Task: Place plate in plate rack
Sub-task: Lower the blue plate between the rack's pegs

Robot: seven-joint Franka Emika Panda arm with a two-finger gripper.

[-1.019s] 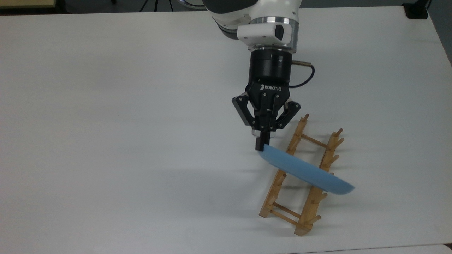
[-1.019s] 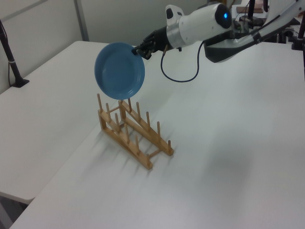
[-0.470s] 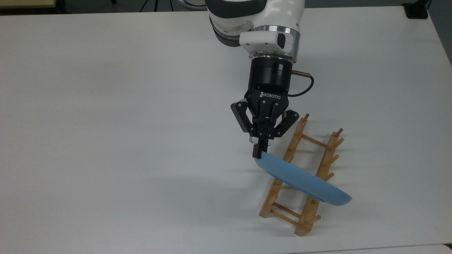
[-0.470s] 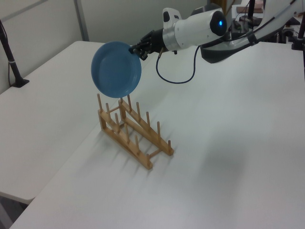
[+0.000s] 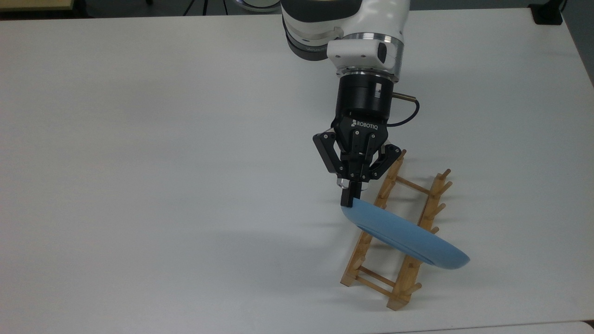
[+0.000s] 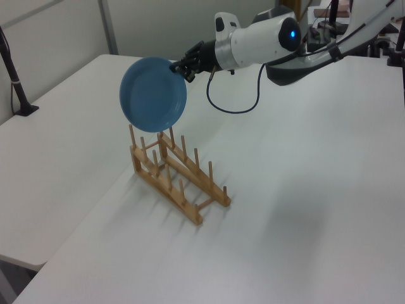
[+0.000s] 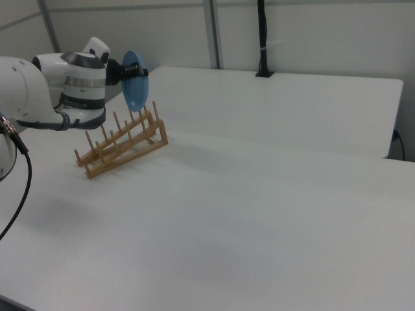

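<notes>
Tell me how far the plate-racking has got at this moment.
Done: the plate is picked up, with the gripper shut on its rim. In hand: the plate hangs on edge in the air over the plate rack; the left view shows its lower edge above the pegs at one end, not between them. Left: lower it into a slot between pegs and let go.

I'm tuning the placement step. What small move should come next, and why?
Probably lower it straight down. The gripper holds the plate on edge by its rim, above the plate rack and clear of its pegs.
</notes>
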